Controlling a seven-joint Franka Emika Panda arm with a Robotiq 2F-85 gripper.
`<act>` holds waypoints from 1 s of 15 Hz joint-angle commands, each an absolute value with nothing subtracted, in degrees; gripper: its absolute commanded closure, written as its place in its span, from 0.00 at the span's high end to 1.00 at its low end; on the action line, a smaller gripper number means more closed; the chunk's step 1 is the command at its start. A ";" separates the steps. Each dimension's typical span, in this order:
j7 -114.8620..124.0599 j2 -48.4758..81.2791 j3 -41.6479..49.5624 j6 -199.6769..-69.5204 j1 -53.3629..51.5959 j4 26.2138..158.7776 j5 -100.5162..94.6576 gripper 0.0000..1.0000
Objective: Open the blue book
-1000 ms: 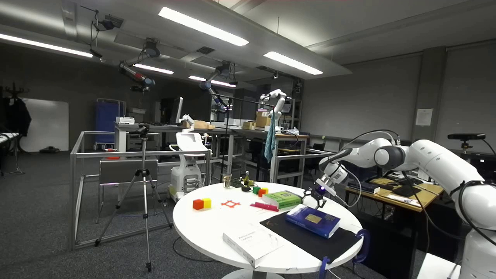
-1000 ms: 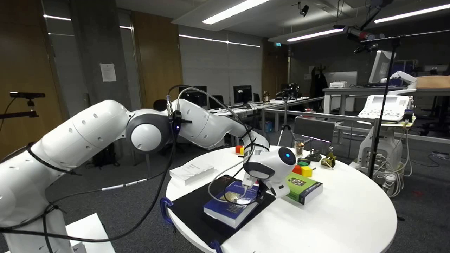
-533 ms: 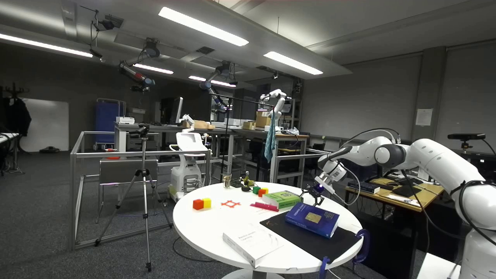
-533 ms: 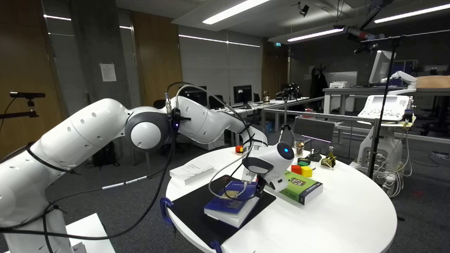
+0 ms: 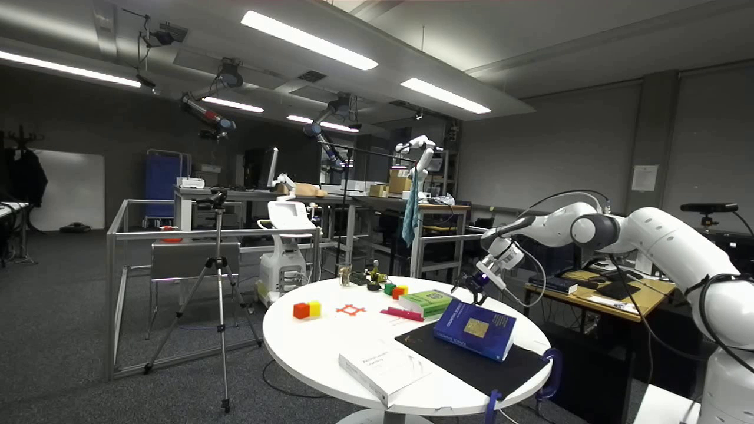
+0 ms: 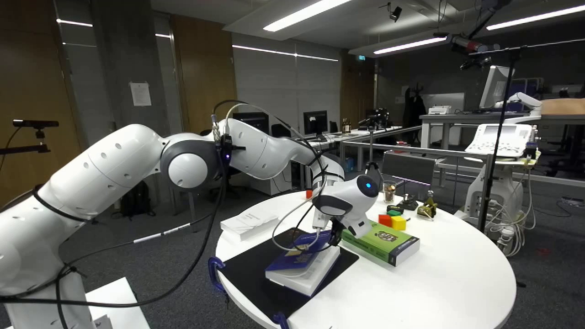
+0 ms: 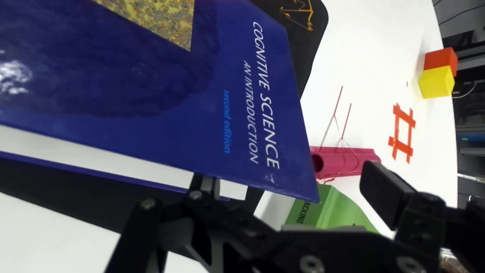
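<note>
At the fore-edge of the blue book (image 7: pixel 163 94), the gripper (image 7: pixel 290 182) stands with fingers (image 7: pixel 197 195) spread, nothing pinched between them: one sits beneath the raised front cover (image 5: pixel 477 327) (whether it touches the page block (image 7: pixel 94 159), I cannot tell), the other stands free beyond the title-end corner. Cover tilts up off the pages, hinging along the spine (image 5: pixel 468 345); judged part-way opened. Handling estimate: thick volume, probably heavy, so the block should not shift much; cover looks fairly stiff with some spring, and its glare suggests a slippery face. Best hold, I think: from beneath, at the free long edge near that corner, pushing over rather than pinching; some pages may ride up. Book lies on the black mat (image 5: pixel 477 372), on the round white table (image 6: pixel 434 283). Long axis follows the spine, title end pointing away from the arm's base (image 5: pixel 729 383); spine lies toward the white book (image 6: pixel 249 224), fore-edge the opposite way. Green book (image 6: pixel 381 242) lies near the title corner, close by the gripper; white book rests just beside the mat.
</note>
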State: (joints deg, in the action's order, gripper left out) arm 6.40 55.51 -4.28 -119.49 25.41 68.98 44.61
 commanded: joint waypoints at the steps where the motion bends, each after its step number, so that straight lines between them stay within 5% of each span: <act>1: 3.51 50.49 -5.33 -118.74 25.23 74.18 44.68 1.00; 15: -0.86 41.69 -2.61 -117.77 18.76 80.81 44.11 1.00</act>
